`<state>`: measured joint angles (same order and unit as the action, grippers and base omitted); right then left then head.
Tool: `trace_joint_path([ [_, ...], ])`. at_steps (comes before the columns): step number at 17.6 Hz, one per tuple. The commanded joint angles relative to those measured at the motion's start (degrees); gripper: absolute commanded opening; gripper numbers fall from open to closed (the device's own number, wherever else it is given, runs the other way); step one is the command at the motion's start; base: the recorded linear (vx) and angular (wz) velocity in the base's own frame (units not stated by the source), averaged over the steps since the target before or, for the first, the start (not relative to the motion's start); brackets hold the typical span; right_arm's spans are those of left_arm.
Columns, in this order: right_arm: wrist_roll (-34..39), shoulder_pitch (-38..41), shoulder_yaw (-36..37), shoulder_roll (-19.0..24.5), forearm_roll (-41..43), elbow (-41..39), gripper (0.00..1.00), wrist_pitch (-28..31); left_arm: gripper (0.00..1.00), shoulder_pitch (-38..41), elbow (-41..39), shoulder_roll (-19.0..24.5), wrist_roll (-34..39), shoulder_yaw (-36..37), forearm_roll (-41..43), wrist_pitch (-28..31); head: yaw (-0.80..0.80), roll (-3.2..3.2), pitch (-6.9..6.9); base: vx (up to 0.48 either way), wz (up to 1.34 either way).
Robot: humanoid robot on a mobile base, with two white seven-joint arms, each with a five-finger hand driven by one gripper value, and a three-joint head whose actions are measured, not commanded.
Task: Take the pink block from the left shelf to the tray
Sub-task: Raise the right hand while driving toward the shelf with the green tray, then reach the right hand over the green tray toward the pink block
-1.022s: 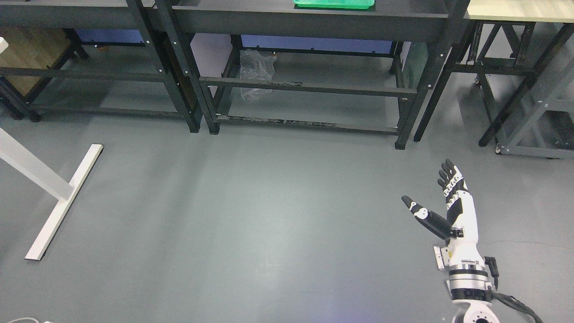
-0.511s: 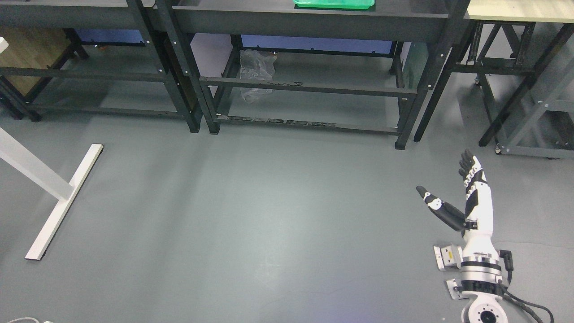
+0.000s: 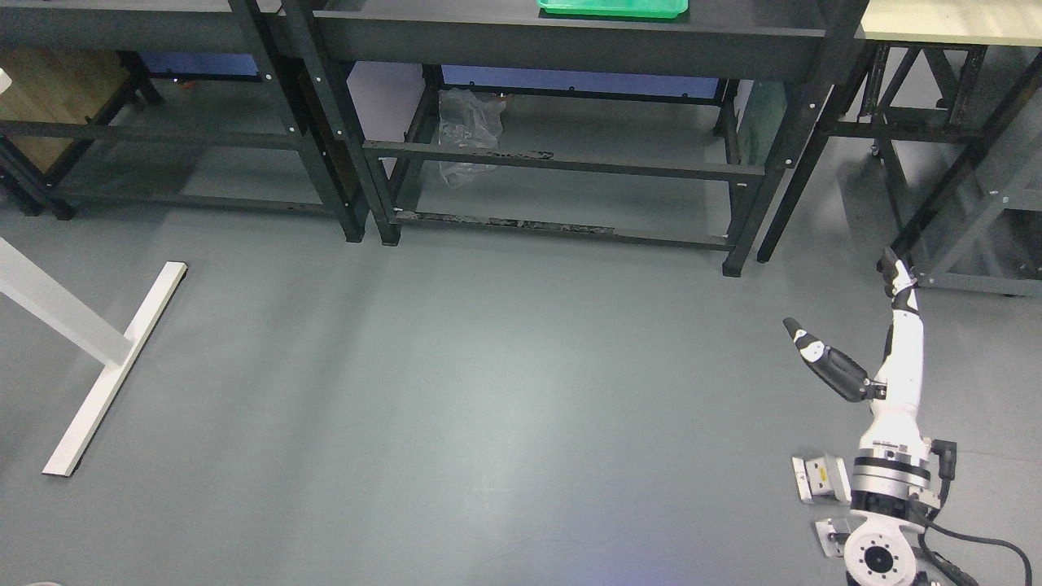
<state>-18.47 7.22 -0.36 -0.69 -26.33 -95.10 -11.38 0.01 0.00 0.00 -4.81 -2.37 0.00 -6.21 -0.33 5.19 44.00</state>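
Pink block was nowhere in view — neither the left shelf (image 3: pixel 163 134) nor the grey floor (image 3: pixel 488 366) showed it. Only the near edge of the green tray (image 3: pixel 612 8) showed, on the middle shelf's top near the middle of its front edge. Over the past second the right hand (image 3: pixel 883 366) had swung rightward and rotated edge-on, fingers extended, thumb splayed, holding nothing — and the camera had shifted slightly. Judging by that, the pick had not begun.
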Motion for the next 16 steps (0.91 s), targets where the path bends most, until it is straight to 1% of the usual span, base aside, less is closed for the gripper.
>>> trace_joint_path([
  [1,-1.6,0.1,0.1,-0.9,-35.4,-1.4,1.00,-1.4,1.00,-1.4,-1.0,1.0,0.0,0.0,0.1,0.0,0.00,0.00,0.00,0.115,0.00],
  [3,-1.7,0.3,1.0,-0.9,-34.2,-1.7,1.00,-4.1,1.00,-1.4,-1.0,1.0,0.0,0.0,0.1,0.0,0.00,0.00,0.00,0.152,0.01],
  [11,-1.0,0.5,0.2,-1.1,-33.9,-1.6,0.99,-4.0,1.00,-1.3,-1.0,1.0,0.0,0.0,0.1,0.0,0.00,0.00,0.00,0.211,0.06],
  [16,0.1,0.4,-0.1,-1.0,-33.9,-1.6,0.99,-3.8,1.00,-1.3,-1.0,1.0,0.0,0.0,0.1,0.0,0.00,0.00,0.00,0.200,0.25],
])
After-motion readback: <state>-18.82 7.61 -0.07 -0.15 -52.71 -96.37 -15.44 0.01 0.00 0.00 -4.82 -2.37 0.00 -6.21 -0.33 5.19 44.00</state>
